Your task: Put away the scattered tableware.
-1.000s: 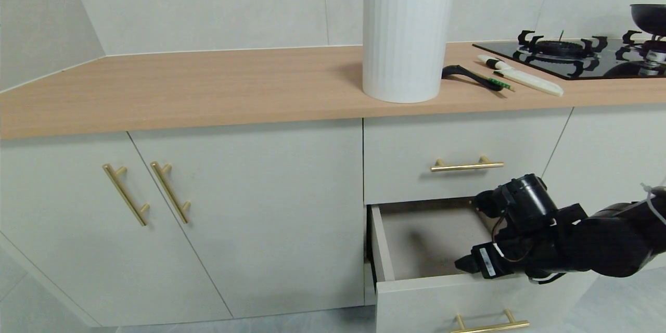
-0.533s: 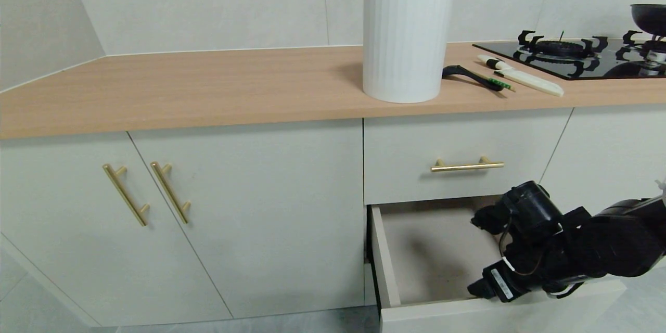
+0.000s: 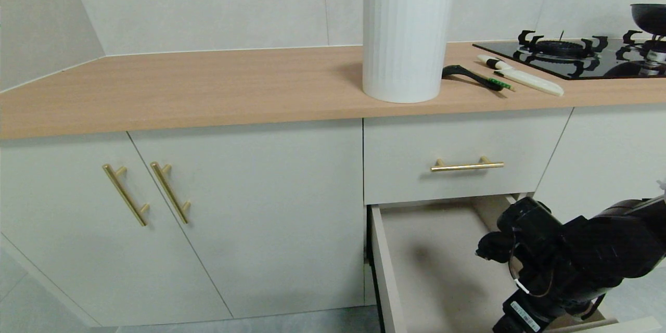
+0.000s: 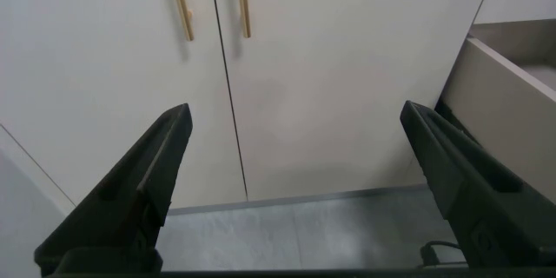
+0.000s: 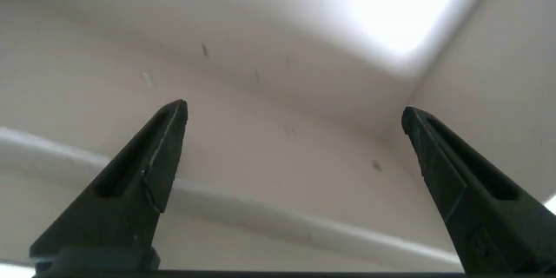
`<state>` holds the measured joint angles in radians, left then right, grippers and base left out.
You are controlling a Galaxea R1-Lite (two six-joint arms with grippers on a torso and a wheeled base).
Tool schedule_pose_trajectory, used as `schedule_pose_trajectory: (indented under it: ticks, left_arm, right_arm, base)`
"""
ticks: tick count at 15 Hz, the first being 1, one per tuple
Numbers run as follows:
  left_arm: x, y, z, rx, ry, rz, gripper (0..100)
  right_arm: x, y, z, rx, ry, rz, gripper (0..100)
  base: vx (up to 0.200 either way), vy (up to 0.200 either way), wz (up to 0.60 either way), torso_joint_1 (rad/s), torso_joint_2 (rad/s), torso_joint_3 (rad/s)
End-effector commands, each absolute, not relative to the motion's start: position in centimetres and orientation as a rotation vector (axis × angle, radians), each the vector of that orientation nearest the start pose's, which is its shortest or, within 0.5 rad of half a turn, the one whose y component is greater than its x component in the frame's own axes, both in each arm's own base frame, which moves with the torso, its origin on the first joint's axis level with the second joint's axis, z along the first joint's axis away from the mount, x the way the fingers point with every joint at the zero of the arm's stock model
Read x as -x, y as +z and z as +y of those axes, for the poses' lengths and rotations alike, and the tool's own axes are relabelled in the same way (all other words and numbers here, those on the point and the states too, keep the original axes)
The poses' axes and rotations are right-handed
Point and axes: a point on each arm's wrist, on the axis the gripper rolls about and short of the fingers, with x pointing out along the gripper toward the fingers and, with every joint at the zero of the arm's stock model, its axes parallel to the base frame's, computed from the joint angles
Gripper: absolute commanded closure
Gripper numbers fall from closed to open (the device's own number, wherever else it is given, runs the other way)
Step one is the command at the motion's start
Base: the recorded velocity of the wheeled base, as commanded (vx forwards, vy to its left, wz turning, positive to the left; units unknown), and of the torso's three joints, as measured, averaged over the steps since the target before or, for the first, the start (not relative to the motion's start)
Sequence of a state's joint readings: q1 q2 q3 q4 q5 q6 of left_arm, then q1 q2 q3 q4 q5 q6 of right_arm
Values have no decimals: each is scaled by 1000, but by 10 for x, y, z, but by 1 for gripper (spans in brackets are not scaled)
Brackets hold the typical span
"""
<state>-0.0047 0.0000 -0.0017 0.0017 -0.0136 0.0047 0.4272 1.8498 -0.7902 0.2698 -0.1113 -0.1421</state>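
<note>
The right gripper [image 5: 293, 111] gapes wide and empty inside the open drawer [image 3: 384, 265]; the left gripper [image 4: 295, 111] is equally wide, empty. The knife [image 3: 525, 79] and black utensil [image 3: 465, 73] lie toward the counter's [image 3: 208, 88] right end

Pale tiled wall [image 3: 208, 5] behind a wooden table [image 3: 182, 88] with a black hob [image 3: 603, 67] — cream cabinet doors [image 3: 250, 218], brass handles [image 3: 125, 195] — grey floor [image 3: 291, 323] below.
</note>
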Motion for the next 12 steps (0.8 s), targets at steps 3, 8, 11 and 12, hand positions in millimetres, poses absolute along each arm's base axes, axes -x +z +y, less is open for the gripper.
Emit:
schedule_pose_trajectory:
  ticks: [3,8,11,12]
  left_arm:
    - [23,76,0,-5,-18,0,0]
    - [23,76,0,-5,-18,0,0]
    - [23,76,0,-5,-18,0,0]
    - [23,76,0,-5,-18,0,0]
  right_arm:
    - [-232,72,104,502,369,1311,0]
    - [-236,77,106,498,360,1285,0]
    - [-245,104,101,399,289,1174,0]
    - [-246,112,101,364,274,1137,0]
  base:
    - [0,0,0,0,0,0]
    - [0,0,0,0,0,0]
    - [0,0,0,0,0,0]
    - [0,0,0,0,0,0]
